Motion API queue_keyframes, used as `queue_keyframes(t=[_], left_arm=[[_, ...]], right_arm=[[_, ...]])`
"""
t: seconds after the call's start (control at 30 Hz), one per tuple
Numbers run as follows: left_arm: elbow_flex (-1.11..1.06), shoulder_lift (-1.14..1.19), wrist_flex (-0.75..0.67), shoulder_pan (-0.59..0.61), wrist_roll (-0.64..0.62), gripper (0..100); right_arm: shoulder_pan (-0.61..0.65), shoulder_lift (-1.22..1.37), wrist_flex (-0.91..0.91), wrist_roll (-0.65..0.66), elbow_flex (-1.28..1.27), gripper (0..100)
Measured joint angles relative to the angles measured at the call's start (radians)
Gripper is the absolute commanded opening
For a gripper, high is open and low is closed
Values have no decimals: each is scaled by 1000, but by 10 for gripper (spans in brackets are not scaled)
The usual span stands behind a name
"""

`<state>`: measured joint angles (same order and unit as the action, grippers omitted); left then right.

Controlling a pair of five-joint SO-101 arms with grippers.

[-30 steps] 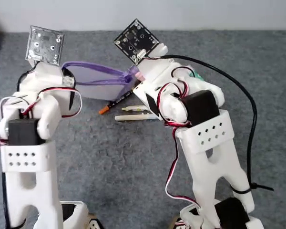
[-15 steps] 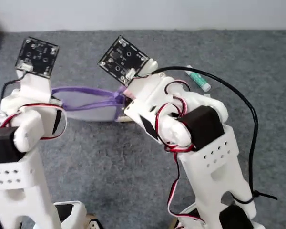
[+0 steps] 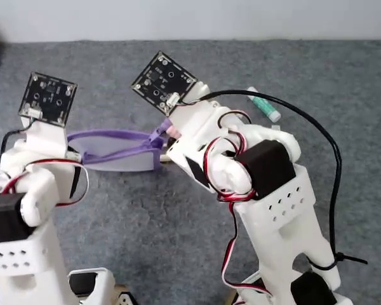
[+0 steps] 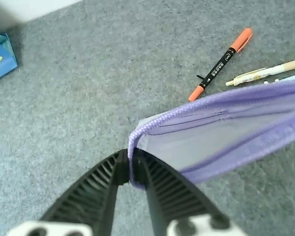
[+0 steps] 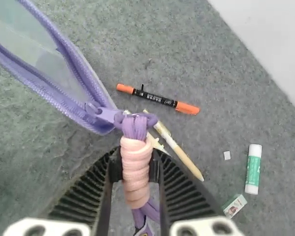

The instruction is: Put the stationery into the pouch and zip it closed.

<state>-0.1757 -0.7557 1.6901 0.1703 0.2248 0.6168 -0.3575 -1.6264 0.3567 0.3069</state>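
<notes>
Left fingers (image 4: pixel 101 189) pinch the pouch (image 4: pixel 211 142) corner, right fingers (image 5: pixel 88 191) its pink pull (image 5: pixel 135 172).

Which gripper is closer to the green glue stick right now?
Right. The right gripper, shut on the zipper pull of the pouch, sits at the end toward the glue stick; the left gripper clamps the far end.

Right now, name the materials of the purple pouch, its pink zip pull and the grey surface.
Translucent purple zip pouch: apparently soft matte plastic film, sagging and see-through, with woven-looking edging. Pink coiled zip pull: probably rubbery cord, smooth, ribbed. Grey table surface: likely felt or short-pile carpet, fuzzy and matte.
</notes>
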Motion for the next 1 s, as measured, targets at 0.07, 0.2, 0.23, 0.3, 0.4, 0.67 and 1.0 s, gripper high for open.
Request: queue_keyframes(t=[0.07,0.2,0.23,0.3,0.4,0.67,1.0], left_arm=[[-34,-29,-20,0,3,11],[-86,-60,-48,0,5,11],[-94,-60,-51,0,5,11],[-103,-60,-51,2,5,11],[-107,-60,-51,2,-8,11],[-110,-60,-51,2,-34,11],[-110,-60,-51,2,-34,11]], right_arm=[[0,-12,-31,-9,0,260],[0,-98,-74,-34,0,238],[-3,-120,-83,-34,0,229],[-29,-163,-97,-34,2,220],[-110,-206,-98,-34,2,223],[-304,-49,-104,97,-71,221],[-319,453,-61,316,-78,223]])
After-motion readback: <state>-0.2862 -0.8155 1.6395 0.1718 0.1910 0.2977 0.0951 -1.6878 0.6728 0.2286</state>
